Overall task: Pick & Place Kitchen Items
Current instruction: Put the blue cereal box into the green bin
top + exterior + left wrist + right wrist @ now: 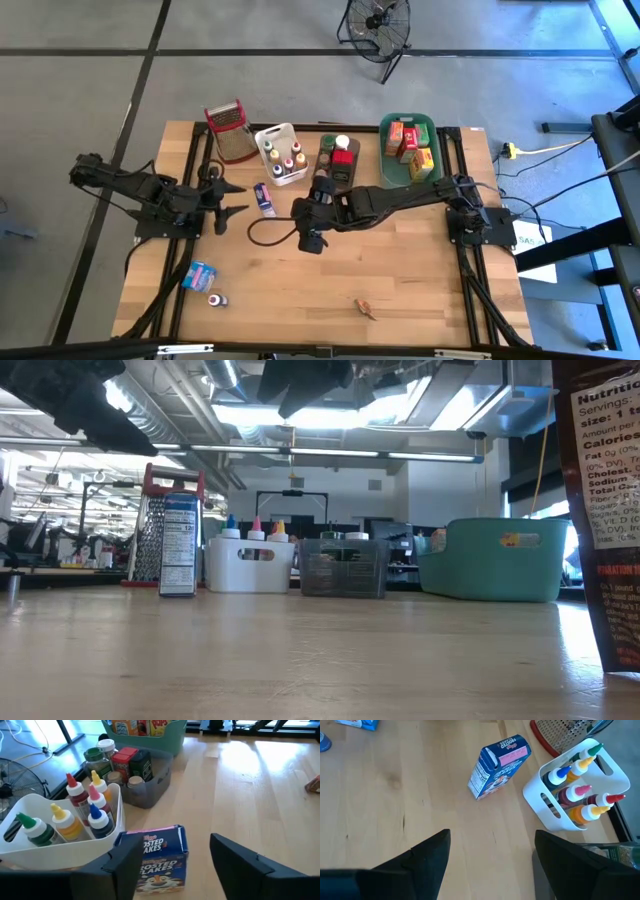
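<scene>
Two arms reach toward the table's middle in the high view. The left gripper (236, 198) sits just beside the small blue cereal box (263, 199), fingers parted, holding nothing. The right gripper (322, 188) hovers near the brown tub (325, 158), jaws wide, empty. A white tub (283, 133) of small bottles, a green tub (384, 128) of boxes and a metal grater (230, 130) stand along the far side.

Low view: the cereal box (179, 546) stands upright on the table (300, 660), in front of the grater (153, 535) (a dark package looms at the near right edge).

Left wrist view: the box (158, 860) stands between the parted fingers (125, 865), apart from both.

Right wrist view: the box (498, 766) stands free, near the white tub (542, 812).
</scene>
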You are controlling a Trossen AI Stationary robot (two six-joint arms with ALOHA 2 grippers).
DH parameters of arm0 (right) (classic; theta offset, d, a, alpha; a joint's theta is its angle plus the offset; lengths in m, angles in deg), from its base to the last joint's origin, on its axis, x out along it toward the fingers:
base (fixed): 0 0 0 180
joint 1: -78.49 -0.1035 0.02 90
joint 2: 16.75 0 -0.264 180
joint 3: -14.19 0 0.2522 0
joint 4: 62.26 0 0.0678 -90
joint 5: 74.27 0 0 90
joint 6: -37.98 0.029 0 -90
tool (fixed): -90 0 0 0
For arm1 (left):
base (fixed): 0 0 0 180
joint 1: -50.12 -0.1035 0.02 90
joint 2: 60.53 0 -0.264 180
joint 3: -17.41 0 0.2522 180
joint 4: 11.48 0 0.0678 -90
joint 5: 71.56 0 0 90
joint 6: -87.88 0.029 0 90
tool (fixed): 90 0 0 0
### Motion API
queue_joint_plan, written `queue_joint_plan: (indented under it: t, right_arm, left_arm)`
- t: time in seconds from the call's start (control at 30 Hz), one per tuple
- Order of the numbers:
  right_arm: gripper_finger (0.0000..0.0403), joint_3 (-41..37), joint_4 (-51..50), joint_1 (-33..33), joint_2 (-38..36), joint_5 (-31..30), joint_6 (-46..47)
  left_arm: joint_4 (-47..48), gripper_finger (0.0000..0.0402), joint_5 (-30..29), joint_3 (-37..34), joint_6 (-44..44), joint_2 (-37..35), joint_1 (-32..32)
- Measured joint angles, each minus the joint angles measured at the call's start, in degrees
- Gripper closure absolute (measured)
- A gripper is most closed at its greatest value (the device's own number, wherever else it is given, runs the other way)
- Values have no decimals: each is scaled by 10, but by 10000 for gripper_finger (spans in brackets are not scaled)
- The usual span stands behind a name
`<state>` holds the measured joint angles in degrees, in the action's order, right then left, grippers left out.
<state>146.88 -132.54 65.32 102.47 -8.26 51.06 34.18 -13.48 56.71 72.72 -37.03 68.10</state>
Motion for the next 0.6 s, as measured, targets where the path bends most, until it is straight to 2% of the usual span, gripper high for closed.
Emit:
queue_joint_plan:
  t: [0.27,0.4,0.6]
  right_arm:
    - [110,0,-9,0,0,0,0]
    - [110,0,-18,-6,0,0,0]
    - [110,0,-35,-17,0,2,0]
  left_arm:
    - [0,105,-1,0,-3,0,0]
    - [6,96,-9,-4,-22,1,0]
    - [-26,95,-78,-69,-91,7,0]
